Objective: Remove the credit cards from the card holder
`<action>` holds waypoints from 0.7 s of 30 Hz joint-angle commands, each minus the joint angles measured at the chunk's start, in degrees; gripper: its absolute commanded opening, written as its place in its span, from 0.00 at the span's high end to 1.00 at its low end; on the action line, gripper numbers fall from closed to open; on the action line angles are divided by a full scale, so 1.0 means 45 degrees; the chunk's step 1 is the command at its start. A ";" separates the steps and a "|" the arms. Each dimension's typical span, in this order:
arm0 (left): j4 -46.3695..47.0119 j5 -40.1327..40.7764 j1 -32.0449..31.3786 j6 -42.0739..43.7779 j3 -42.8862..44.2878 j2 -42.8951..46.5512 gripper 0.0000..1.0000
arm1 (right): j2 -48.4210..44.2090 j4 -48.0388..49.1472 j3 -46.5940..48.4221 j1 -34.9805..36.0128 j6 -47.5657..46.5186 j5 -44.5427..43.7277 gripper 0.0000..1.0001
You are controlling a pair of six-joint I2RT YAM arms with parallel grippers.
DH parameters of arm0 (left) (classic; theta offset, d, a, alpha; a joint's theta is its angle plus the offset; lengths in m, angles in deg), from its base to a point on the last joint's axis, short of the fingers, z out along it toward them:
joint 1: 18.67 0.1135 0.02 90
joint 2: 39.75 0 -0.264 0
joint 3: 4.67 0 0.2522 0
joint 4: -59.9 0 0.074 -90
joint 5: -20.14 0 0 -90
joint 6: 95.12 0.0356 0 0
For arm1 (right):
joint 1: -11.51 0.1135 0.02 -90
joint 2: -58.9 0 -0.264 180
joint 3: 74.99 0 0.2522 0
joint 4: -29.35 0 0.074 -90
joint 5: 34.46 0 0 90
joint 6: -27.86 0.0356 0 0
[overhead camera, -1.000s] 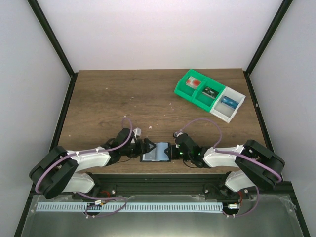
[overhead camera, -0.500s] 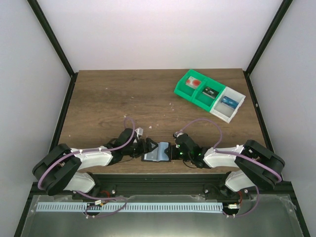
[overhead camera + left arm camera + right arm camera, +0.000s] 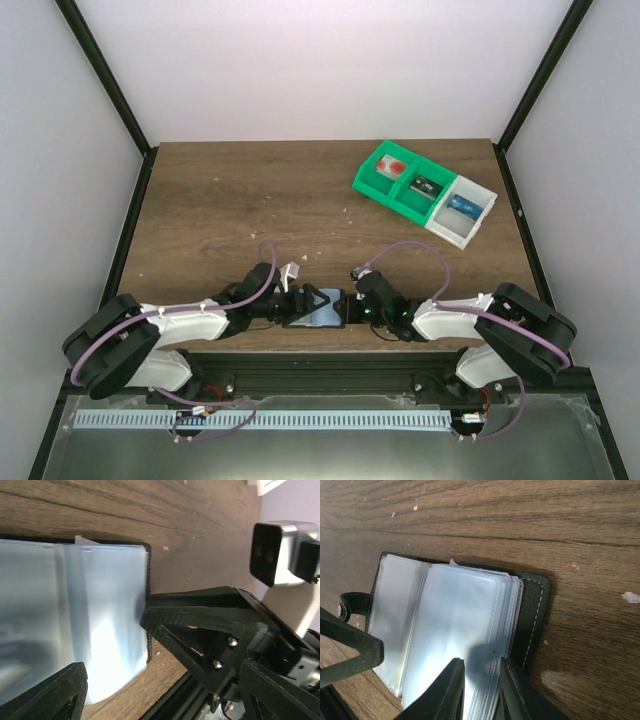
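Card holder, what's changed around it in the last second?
The left tool, jaws wide open, slid toward the right arm and now hangs over the left end of the card holder, gripping nothing. The right tool stays part open at the holder's plastic sleeves; the holder has not shifted.

The whole table (image 3: pixel 220 200) is viewed from above and behind its near edge. The open card holder (image 3: pixel 460 625) is framed very closely by both wrist cameras, from opposite ends.

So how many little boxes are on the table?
3, in a row at the far right: the left green box, the middle green box, and the white box at the right end. None look hidden.
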 commanded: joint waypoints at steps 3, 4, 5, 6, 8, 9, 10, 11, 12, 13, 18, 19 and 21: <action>-0.0107 -0.0123 0.0001 -0.0076 0.0111 0.0773 0.15 | 0.0229 -0.0333 -0.0149 0.0097 0.0136 0.0231 0.78; -0.0448 0.0097 0.0003 0.0121 0.0152 0.0894 0.15 | 0.0215 -0.0369 -0.0134 0.0097 0.0136 0.0229 0.78; -0.0906 0.0410 0.0042 0.0357 0.0255 0.1014 0.15 | 0.0184 -0.0415 -0.0115 0.0097 0.0119 0.0229 0.78; -0.1471 0.0681 0.0084 0.0631 0.0424 0.1134 0.15 | 0.0131 -0.0513 -0.0088 0.0095 0.0103 0.0229 0.78; -0.2393 0.1010 0.0277 0.1135 0.0592 0.1291 0.15 | -0.0108 -0.1075 0.0157 0.0097 0.0097 0.0238 0.79; -0.2677 0.0993 0.0436 0.1273 0.0581 0.1352 0.14 | -0.0340 -0.1514 0.0314 0.0097 0.0092 0.0265 0.79; -0.2788 0.0898 0.0617 0.1373 0.0497 0.1423 0.14 | -0.0640 -0.2044 0.0473 0.0097 0.0097 0.0258 0.79; -0.2739 0.0762 0.0896 0.1400 0.0347 0.1553 0.14 | -0.1137 -0.2450 0.0598 0.0097 0.0114 0.0198 0.79; -0.2591 0.0579 0.1089 0.1360 0.0138 0.1670 0.14 | -0.1560 -0.2804 0.0716 0.0087 0.0126 0.0113 0.78; -0.2353 0.0392 0.1257 0.1308 -0.0084 0.1778 0.14 | -0.1945 -0.3065 0.0831 0.0096 0.0135 0.0053 0.79; -0.0971 -0.0754 0.1970 0.0910 -0.1040 0.2029 0.14 | -0.2770 -0.3149 0.1235 0.0139 0.0264 0.0362 0.79; -0.0920 -0.0842 0.1990 0.0905 -0.1088 0.2045 0.14 | -0.2658 -0.3006 0.1340 0.0220 0.0328 0.0472 0.80; -0.0767 -0.1080 0.2081 0.0897 -0.1192 0.2050 0.14 | -0.2252 -0.2790 0.1626 0.0430 0.0460 0.0521 0.80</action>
